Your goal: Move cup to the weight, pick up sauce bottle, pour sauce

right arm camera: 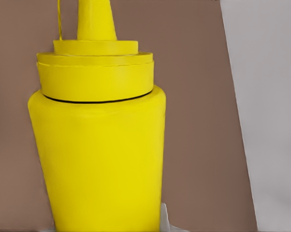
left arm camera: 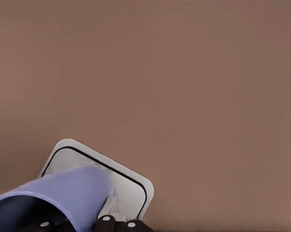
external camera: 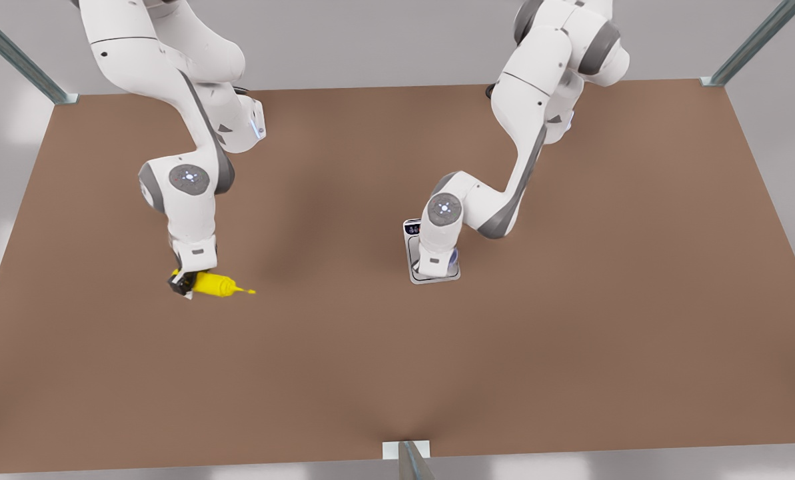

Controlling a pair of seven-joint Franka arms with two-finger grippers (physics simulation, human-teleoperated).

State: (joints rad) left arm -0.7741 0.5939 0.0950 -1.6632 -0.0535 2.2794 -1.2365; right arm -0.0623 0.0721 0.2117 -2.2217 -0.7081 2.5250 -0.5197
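Sauce bottle (external camera: pixel 214 284) pinched in R gripper (external camera: pixel 182 283), tilted sideways; L gripper (external camera: pixel 437 270) clamps cup (left arm camera: pixel 63 198) on weight (left arm camera: pixel 131 188).

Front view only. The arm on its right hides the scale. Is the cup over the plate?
Observer: Left wrist view: the cup is between the left gripper's jaws, with its base over the scale's plate. I can't tell if it touches.
Operator: Bottle cap on?
Observer: Yes. Right wrist view: the cap is seated on the sauce bottle, which the right gripper holds.
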